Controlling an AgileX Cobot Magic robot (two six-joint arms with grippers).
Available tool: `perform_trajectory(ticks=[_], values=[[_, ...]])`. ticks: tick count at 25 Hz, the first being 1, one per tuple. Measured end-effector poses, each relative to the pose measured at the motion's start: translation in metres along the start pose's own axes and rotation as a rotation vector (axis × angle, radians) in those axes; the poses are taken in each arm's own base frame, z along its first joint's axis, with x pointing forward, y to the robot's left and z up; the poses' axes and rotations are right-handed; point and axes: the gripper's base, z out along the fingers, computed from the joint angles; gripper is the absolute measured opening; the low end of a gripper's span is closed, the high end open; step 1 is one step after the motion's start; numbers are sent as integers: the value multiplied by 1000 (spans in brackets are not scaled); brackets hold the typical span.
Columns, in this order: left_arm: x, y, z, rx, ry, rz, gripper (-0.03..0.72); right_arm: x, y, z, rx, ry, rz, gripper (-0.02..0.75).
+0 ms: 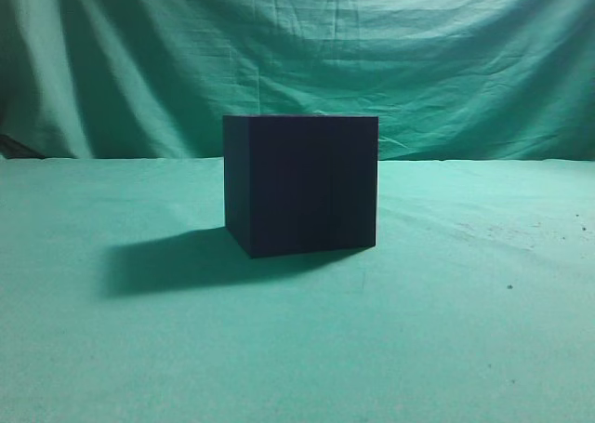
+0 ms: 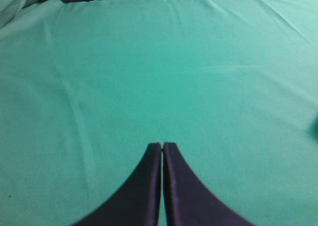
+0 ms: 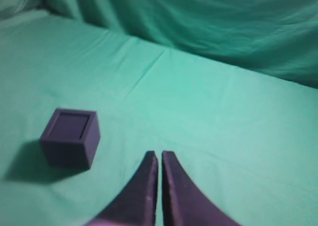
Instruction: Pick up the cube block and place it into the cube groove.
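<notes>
The cube groove, a large dark navy-black box, stands on the green cloth at the middle of the exterior view. In the right wrist view it sits left of and a little beyond my fingertips. A darker square fills its top inside a lighter purple rim, which looks like an open, empty recess. A reddish-pink block shows partly at the bottom edge of that view, by my fingers. My right gripper is shut and empty, apart from the box. My left gripper is shut and empty over bare cloth. Neither gripper shows in the exterior view.
Green cloth covers the table and hangs as a backdrop behind it. The box casts a shadow to its left. A dark blur touches the right edge of the left wrist view.
</notes>
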Motion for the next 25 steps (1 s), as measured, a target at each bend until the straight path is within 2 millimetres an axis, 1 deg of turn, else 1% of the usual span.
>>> perform_trajectory(ticks=[6,10,15,19,25], values=[[0,0,0,0,0,0,0,40,5,13,150,-51,162,0],[0,0,0,0,0,0,0,66,9,26,225,-99,226,0],[0,0,0,0,0,0,0,100,6,47,336,-144,217,0],[0,0,0,0,0,0,0,129,4,63,368,-153,187,0],[0,0,0,0,0,0,0,173,4,88,361,-44,210,0]])
